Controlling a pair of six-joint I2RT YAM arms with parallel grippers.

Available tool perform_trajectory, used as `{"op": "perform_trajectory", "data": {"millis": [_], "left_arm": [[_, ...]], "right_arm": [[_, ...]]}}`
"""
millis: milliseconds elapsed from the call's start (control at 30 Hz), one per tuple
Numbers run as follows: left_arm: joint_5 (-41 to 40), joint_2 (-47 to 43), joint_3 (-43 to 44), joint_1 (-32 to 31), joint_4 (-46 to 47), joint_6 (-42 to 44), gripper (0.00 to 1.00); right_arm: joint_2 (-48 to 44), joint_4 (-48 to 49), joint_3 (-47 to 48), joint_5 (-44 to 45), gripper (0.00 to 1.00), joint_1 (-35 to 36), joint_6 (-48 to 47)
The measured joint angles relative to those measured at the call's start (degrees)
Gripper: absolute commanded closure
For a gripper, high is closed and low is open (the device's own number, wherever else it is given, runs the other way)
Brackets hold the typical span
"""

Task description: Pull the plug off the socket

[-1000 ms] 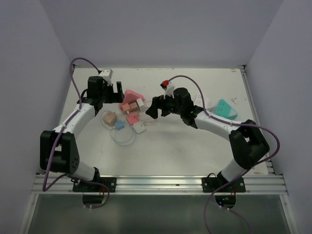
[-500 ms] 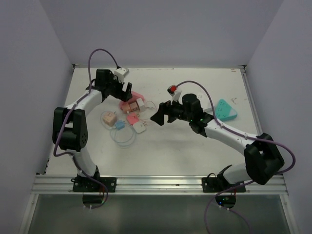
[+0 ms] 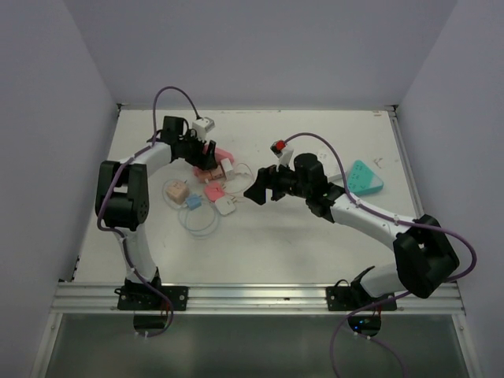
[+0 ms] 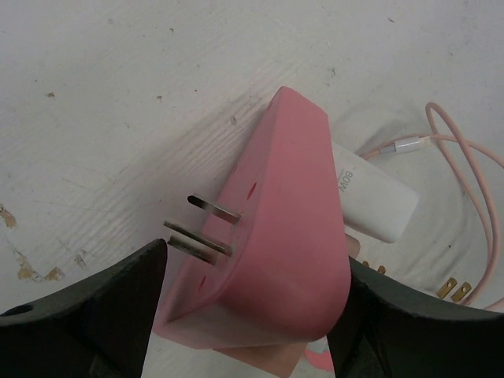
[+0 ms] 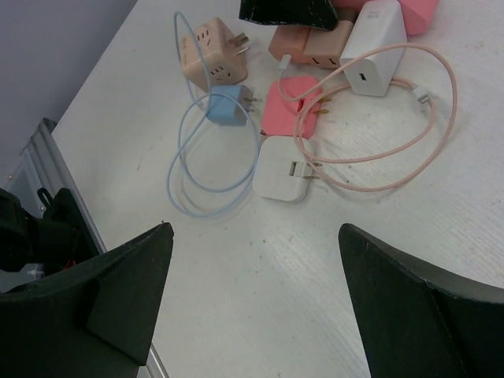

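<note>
Plug (image 4: pixel 374 197) not yet out: the white block sits seated in the pink socket (image 4: pixel 276 236), a little left of the middle, toward the back of the table (image 4: pixel 118 79). Your left gripper (image 4: pixel 252 315) straddles that socket with its jaws spread wide, not closed on it. Your right gripper (image 5: pixel 256 232) hangs wide open over the loose chargers (image 5: pixel 282 179), so by my read brace, grasp and pull all remain.

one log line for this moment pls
step: pre-pull | left gripper: jaws either side of pink socket, contact unclear | white plug: in socket, not pulled | right gripper: open, holding nothing
</note>
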Motion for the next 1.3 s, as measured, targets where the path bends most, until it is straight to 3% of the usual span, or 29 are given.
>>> {"op": "perform_trajectory", "data": {"millis": [267,400,633,900,1100,1300], "left_arm": [[0.02,0.04,0.22,-1.73,2.01,-3.76,0.61],[-0.09,-0.04,0.15,-3.06,3.93,-7.50,0.71],[-3.67,-3.21,-3.85,-5.95,7.15,-17.38,0.99],[-11.13,-14.05,-7.61,-12.07,7.39,-27.28,1.00],[-15.87,-25.07,-12.79,-14.19,8.33,-35.85,1.00],[-24.87,-33.05,-18.91,-16.72,8.39,-39.26,1.00]], "right_arm": [[-0.04,-0.02,-0.33,0.00,0.11,0.00,0.11],[-0.11,-0.39,-1.25,0.07,0.11,0.00,0.15],[-3.23,-1.92,-2.91,1.46,0.11,0.00,0.15],[-6.45,-4.79,-2.84,7.32,0.15,0.00,1.81],[-6.75,-5.16,-2.84,11.93,0.21,0.22,9.62],[-7.26,-4.24,-2.84,15.41,0.24,2.64,17.35]]}}
